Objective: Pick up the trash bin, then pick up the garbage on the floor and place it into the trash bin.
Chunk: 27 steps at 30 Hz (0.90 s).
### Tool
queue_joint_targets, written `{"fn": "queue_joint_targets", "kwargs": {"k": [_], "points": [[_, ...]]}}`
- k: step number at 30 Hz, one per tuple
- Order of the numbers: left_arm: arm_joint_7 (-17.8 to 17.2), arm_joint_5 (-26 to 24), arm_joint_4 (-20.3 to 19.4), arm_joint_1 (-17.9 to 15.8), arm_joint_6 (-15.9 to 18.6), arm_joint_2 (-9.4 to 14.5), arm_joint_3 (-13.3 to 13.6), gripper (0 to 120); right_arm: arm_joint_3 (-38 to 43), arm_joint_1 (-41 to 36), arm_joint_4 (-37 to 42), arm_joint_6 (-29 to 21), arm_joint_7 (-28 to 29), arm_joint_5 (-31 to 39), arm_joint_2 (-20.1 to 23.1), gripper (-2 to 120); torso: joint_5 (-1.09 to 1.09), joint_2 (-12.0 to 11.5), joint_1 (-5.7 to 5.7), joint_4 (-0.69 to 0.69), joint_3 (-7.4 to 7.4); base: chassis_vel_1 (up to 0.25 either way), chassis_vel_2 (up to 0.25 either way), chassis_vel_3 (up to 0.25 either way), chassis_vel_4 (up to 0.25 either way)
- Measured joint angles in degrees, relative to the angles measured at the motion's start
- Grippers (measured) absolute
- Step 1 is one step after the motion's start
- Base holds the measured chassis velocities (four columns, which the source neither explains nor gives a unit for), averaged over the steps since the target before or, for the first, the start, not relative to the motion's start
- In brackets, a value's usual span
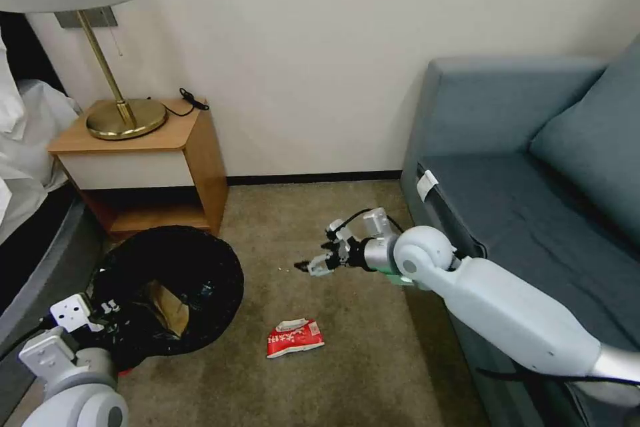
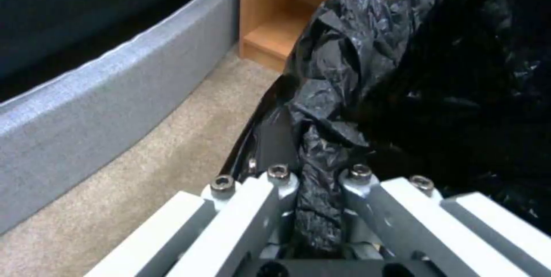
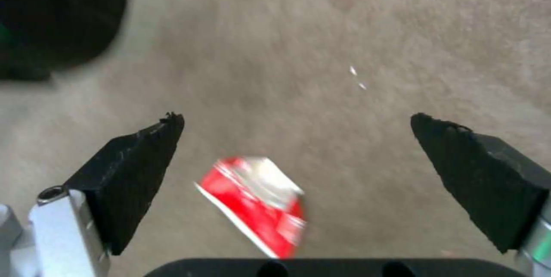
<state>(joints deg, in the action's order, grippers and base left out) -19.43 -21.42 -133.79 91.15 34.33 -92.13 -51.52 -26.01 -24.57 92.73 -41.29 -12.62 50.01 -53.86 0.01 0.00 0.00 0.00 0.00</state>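
The trash bin [image 1: 175, 280], lined with a crinkly black bag, hangs tilted at the lower left with brown paper inside it. My left gripper [image 1: 100, 317] is shut on its bag-covered rim; in the left wrist view the black bag [image 2: 367, 74] is pinched between the fingers [image 2: 275, 191]. A crumpled red-and-white packet of garbage [image 1: 295, 337] lies on the beige carpet floor [image 1: 313, 387]. My right gripper [image 1: 311, 266] hovers open above the carpet, farther from me than the packet. In the right wrist view the packet [image 3: 252, 203] shows between the spread black pads [image 3: 137, 165].
A wooden nightstand [image 1: 143, 167] with a brass lamp [image 1: 123, 113] stands behind the bin, against the wall. A bed edge [image 1: 33, 247] runs along the left. A blue-grey sofa [image 1: 533, 167] fills the right side, close to my right arm. A few tiny crumbs [image 3: 356, 76] dot the carpet.
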Motion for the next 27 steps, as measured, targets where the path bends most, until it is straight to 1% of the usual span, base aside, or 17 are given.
{"fn": "queue_joint_targets", "kwargs": {"k": [1,2,3,5,6,7,10,11,12,16,18,20,21,23,25,26,27], "points": [[0.0,0.1,0.1,0.0,0.0,0.0,0.0,3,-0.9,0.5,-1.0,1.7,-3.0,-3.8,-0.1,100,-0.02,0.0,0.0,-0.01,0.0,0.0,0.0,0.0,0.0],[0.0,0.1,0.3,-0.1,0.0,0.0,0.0,3,-2.4,1.1,-2.5,6.3,-8.0,-11.8,-0.2,100,-0.01,0.0,0.0,-0.01,0.0,0.0,0.0,0.0,0.0],[0.0,0.1,0.3,-0.1,0.0,0.0,0.0,3,-2.4,1.1,-2.5,6.3,-8.0,-11.8,-0.2,100,-0.01,0.0,0.0,-0.01,0.0,0.0,0.0,0.0,0.0],[0.0,0.1,0.7,-0.3,-0.1,0.0,-0.2,3,-5.0,2.5,-5.5,14.3,-16.2,-20.2,-0.6,100,-0.01,0.0,0.0,-0.01,0.0,0.0,0.0,0.0,0.0],[0.0,0.1,0.8,-0.3,-0.1,0.0,-0.2,3,-6.5,3.4,-7.0,17.3,-18.8,-22.4,-0.8,100,-0.01,0.0,0.0,-0.01,0.0,0.0,0.0,0.0,0.0],[0.0,0.1,0.8,-0.3,-0.1,0.0,-0.2,3,-6.5,3.4,-7.0,17.3,-18.8,-22.4,-0.8,100,-0.01,0.0,0.0,-0.01,0.0,0.0,0.0,0.0,0.0],[0.1,0.2,1.1,-0.5,-0.1,0.0,-0.2,3,-11.7,6.4,-11.6,26.4,-24.4,-25.3,-1.7,100,-0.01,0.0,0.0,0.0,0.0,0.0,0.0,0.0,0.0],[0.1,0.2,1.1,-0.5,-0.2,0.0,-0.2,3,-12.6,7.1,-12.4,27.8,-25.5,-26.0,-1.9,100,0.0,0.0,0.0,-0.01,0.0,0.0,0.0,0.0,0.0],[0.1,0.2,1.1,-0.5,-0.2,0.0,-0.2,3,-12.6,7.1,-12.4,27.8,-25.5,-26.0,-1.9,100,0.0,0.0,0.0,-0.01,0.0,0.0,0.0,0.0,0.0],[0.1,0.4,1.3,-0.5,-0.2,0.0,-0.3,3,-18.8,11.1,-17.7,33.2,-27.2,-27.0,-3.7,100,-0.01,0.0,0.0,0.0,0.0,0.0,0.0,0.0,0.0],[0.1,0.4,1.3,-0.5,-0.2,0.0,-0.3,3,-19.3,11.5,-18.4,33.6,-27.3,-27.1,-4.0,100,0.0,0.0,0.0,-0.01,0.0,0.0,0.0,0.0,0.0],[0.1,0.4,1.3,-0.5,-0.3,0.0,-0.4,3,-23.2,13.5,-21.7,35.3,-27.4,-27.0,-5.9,100,-0.01,0.0,0.0,-0.01,0.0,0.0,0.0,0.0,0.0],[0.1,0.4,1.3,-0.5,-0.3,0.0,-0.4,3,-23.2,13.5,-21.7,35.3,-27.4,-27.0,-5.9,100,-0.01,0.0,0.0,-0.01,0.0,0.0,0.0,0.0,0.0],[0.1,0.4,1.3,-0.5,-0.3,0.0,-0.4,3,-25.5,14.2,-23.9,36.0,-27.3,-26.6,-7.3,100,-0.02,0.0,0.0,0.0,0.0,0.0,0.0,0.0,0.0],[0.0,0.4,1.3,-0.3,-0.4,0.0,-0.6,3,-27.8,14.7,-27.7,37.3,-27.0,-26.9,-10.4,100,-0.02,0.0,0.0,-0.02,0.0,0.0,0.0,0.0,0.0],[0.0,0.4,1.3,-0.3,-0.4,0.0,-0.6,3,-27.8,14.7,-27.7,37.3,-27.0,-26.9,-10.4,100,-0.02,0.0,0.0,-0.02,0.0,0.0,0.0,0.0,0.0],[0.1,0.3,1.3,-0.2,-0.4,0.0,-0.7,3,-29.0,14.9,-29.5,37.9,-26.7,-27.2,-12.3,100,0.0,0.0,0.0,-0.01,0.0,0.0,0.0,0.0,0.0]]}}
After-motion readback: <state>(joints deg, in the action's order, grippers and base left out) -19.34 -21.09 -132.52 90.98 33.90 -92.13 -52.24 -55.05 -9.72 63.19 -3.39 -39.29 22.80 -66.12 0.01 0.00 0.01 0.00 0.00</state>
